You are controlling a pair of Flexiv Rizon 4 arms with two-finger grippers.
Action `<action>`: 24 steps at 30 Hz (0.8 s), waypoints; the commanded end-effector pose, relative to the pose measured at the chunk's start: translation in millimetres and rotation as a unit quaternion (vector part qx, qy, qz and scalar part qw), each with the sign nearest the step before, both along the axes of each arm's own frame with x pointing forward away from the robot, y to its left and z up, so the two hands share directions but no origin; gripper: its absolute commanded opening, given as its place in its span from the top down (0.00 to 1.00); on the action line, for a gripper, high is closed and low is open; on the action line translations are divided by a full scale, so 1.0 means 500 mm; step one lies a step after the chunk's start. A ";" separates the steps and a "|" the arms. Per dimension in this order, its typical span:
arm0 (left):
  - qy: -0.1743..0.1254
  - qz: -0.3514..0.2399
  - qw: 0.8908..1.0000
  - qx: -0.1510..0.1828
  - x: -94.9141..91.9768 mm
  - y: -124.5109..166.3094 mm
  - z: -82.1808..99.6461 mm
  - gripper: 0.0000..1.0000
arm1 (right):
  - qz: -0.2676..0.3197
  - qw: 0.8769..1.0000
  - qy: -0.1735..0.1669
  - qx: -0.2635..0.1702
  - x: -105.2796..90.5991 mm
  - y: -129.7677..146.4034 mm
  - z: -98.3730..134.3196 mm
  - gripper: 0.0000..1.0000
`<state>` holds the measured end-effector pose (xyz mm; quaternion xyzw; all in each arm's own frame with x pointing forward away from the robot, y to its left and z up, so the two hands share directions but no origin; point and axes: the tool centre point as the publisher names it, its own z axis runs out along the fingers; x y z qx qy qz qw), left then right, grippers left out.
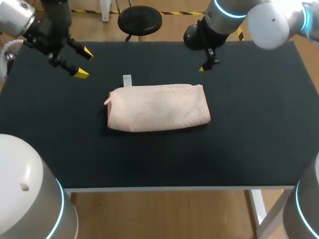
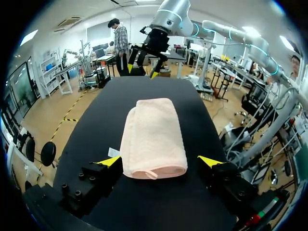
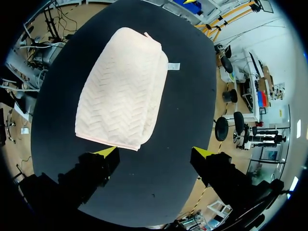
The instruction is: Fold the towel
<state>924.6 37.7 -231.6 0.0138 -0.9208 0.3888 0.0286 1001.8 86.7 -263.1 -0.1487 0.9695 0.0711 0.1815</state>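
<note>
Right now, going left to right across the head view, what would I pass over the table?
left gripper, open → towel, folded, lying flat mid-table → right gripper, open, above the towel's right end.

a black worktop (image 1: 259, 129) carries one folded pale pink towel (image 1: 158, 107), lying flat ahead of the left claw (image 2: 160, 161) and the right claw (image 3: 154, 152), touching neither; a small white tag (image 1: 127, 79) lies at its edge.
</note>
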 end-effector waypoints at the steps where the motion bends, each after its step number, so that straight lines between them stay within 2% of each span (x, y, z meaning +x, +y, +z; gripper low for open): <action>1: 0.000 0.000 1.000 0.000 0.001 0.000 0.000 0.00 | 0.000 1.000 0.001 0.000 0.000 -0.001 0.001 0.00; 3: 0.000 0.000 1.000 0.000 0.001 0.000 0.000 0.00 | 0.000 1.000 0.001 0.000 0.000 -0.001 0.001 0.00; 4: 0.000 0.000 1.000 0.000 0.001 0.000 0.000 0.00 | -0.053 0.998 0.002 0.044 0.014 -0.011 0.000 0.00; 5: 0.000 0.000 1.000 0.000 0.001 0.000 0.000 0.00 | -0.093 0.992 0.022 0.087 0.020 -0.018 -0.001 0.00; 6: 0.000 0.000 1.000 0.000 0.001 0.000 0.000 0.00 | -0.123 0.984 0.031 0.127 0.021 -0.023 -0.004 0.00; 8: 0.000 0.000 1.000 0.000 0.001 0.000 0.000 0.00 | -0.199 0.952 0.070 0.222 0.020 -0.027 -0.009 0.00; 9: 0.000 0.000 1.000 0.000 0.001 0.000 0.000 0.00 | -0.236 0.930 0.094 0.266 0.016 -0.027 -0.013 0.00; 10: 0.000 0.000 1.000 0.000 0.001 0.000 0.000 0.00 | -0.273 0.902 0.111 0.315 0.013 -0.028 -0.016 0.00; 11: 0.000 0.000 1.000 0.000 0.001 0.000 0.000 0.00 | -0.306 0.870 0.147 0.357 0.013 -0.033 -0.023 0.00; 12: 0.000 0.000 1.000 0.000 0.001 0.000 0.000 0.00 | -0.353 0.833 0.169 0.392 0.009 -0.036 -0.031 0.00; 13: 0.000 0.000 1.000 0.000 0.001 0.000 0.000 0.00 | -0.380 0.802 0.195 0.418 0.003 -0.040 -0.040 0.00; 14: 0.000 0.000 1.000 0.000 0.001 0.000 0.000 0.00 | -0.421 0.761 0.217 0.443 -0.005 -0.043 -0.051 0.00; 15: 0.000 0.000 1.000 0.000 0.001 0.000 0.000 0.00 | -0.448 0.720 0.253 0.465 -0.010 -0.049 -0.062 0.00; 17: 0.000 0.000 1.000 0.000 0.001 0.000 0.000 0.00 | -0.454 0.707 0.274 0.469 -0.026 -0.052 -0.075 0.00; 18: 0.000 0.000 1.000 0.000 0.001 0.000 0.000 0.00 | -0.422 0.722 0.286 0.468 -0.033 -0.051 -0.077 0.00; 24: 0.000 0.000 1.000 0.000 0.001 0.000 0.000 0.00 | -0.422 0.722 0.286 0.468 -0.033 -0.051 -0.077 0.00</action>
